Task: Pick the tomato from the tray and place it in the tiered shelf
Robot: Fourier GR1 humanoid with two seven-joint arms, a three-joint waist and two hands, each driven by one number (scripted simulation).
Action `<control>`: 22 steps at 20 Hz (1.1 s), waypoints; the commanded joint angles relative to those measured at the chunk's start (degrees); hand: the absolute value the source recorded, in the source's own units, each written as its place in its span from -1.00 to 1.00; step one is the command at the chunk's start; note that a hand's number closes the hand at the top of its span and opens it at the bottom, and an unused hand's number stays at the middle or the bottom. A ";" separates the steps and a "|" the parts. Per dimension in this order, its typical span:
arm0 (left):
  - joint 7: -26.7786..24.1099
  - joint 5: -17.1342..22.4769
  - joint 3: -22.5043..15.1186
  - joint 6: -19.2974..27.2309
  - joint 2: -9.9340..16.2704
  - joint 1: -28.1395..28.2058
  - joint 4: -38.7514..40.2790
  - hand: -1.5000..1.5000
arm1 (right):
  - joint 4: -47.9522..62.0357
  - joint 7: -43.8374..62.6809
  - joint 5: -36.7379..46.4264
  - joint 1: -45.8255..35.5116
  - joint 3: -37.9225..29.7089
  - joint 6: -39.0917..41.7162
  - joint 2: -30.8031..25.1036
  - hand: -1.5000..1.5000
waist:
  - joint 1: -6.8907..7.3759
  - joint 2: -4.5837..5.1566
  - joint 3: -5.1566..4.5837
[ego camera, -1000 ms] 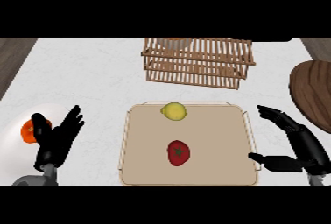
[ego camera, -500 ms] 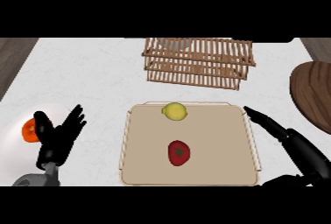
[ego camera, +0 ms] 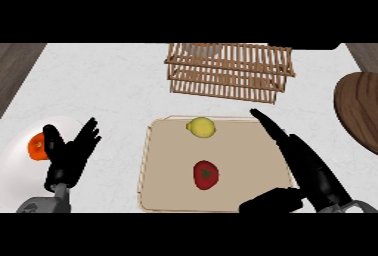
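Tomato [ego camera: 205,174] lay on tray [ego camera: 164,192], near of lemon [ego camera: 201,127]. Right hand [ego camera: 301,161] hovered beside it, fingers straight; left hand [ego camera: 69,155] rested, fingers spread. Tomato likely light, smooth, soft: grasp round middle.

A kitchen: pale counter [ego camera: 125,85], wooden tiered shelf [ego camera: 229,72], tray [ego camera: 170,190] bearing tomato [ego camera: 205,174] and lemon [ego camera: 201,127].

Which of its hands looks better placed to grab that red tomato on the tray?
Probably the right hand: open, it reaches over the beige tray's right edge, near the red tomato. The left hand rests open off the tray, by a white plate.
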 commanded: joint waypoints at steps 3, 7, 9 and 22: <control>-2.08 0.36 1.77 -2.92 -0.08 0.21 3.17 0.00 | 4.72 10.54 10.29 -3.58 6.80 0.27 8.43 -1.00 | -0.34 0.05 0.06; 2.64 1.31 4.10 -3.68 2.37 -2.08 1.20 0.00 | 8.01 14.51 9.96 -7.96 5.97 5.83 11.48 -1.00 | -0.30 0.04 0.08; 1.84 -1.02 1.24 -1.35 -0.90 1.56 -2.09 0.00 | 10.80 13.88 12.12 -7.58 7.73 6.35 14.70 -1.00 | -0.17 0.02 0.10; 4.11 -0.97 4.63 -3.96 -0.08 2.71 -5.95 0.00 | 8.37 19.73 26.43 0.29 10.52 8.65 19.98 -1.00 | -0.46 -0.08 0.11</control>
